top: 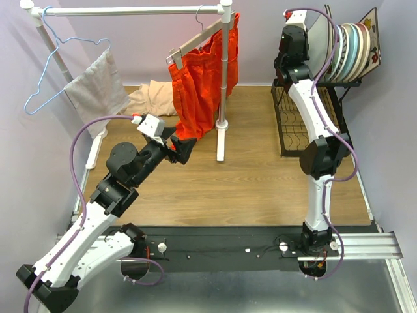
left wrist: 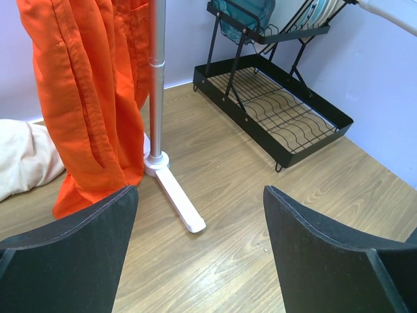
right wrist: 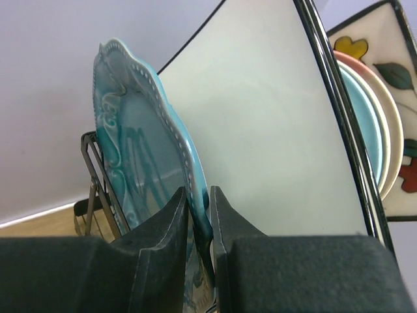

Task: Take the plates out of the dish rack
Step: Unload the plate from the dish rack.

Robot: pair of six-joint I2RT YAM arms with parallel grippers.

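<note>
Right jaws on rim of teal plate (right wrist: 140,169) in dish rack (left wrist: 318,140)

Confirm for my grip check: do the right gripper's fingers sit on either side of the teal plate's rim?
Yes, the right gripper has one finger on each side of the scalloped rim of the teal plate.

Overhead, two wrist views, only the right wrist's toward rack (left wrist: 280,114)

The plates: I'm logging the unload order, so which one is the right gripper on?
The teal plate with the scalloped, beaded rim, first in the row. The right gripper pinches its edge; the white square plate and the others stand behind it.
</note>
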